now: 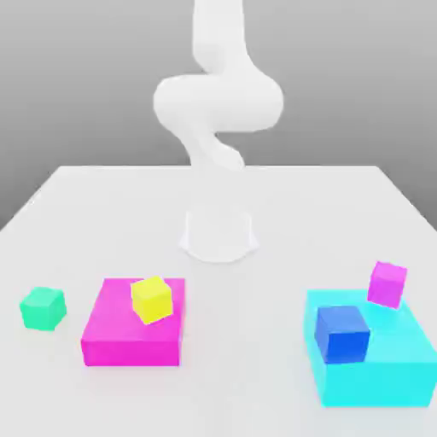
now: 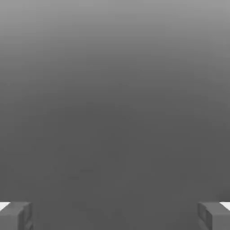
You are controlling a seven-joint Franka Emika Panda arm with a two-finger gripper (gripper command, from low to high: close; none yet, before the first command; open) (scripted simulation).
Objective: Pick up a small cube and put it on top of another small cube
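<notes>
The small teal-green cube (image 1: 43, 308) sits alone on the white table at the exterior view's left. The small magenta-pink cube (image 1: 387, 283) rests tilted on the far right corner of a flat cyan block (image 1: 384, 367), at the exterior view's right. My white arm (image 1: 218, 102) rises from its base at the table's middle and goes up out of the picture. In the hand view my gripper (image 2: 115, 215) is open, its two grey fingertips (image 2: 15, 215) far apart with nothing between them, facing plain grey background.
A yellow small cube (image 1: 152, 299) lies tilted on a large flat magenta block (image 1: 132, 329) at front left. A blue cube (image 1: 342, 333) stands on the cyan block beside the pink cube. The arm's round base (image 1: 218, 232) sits mid-table.
</notes>
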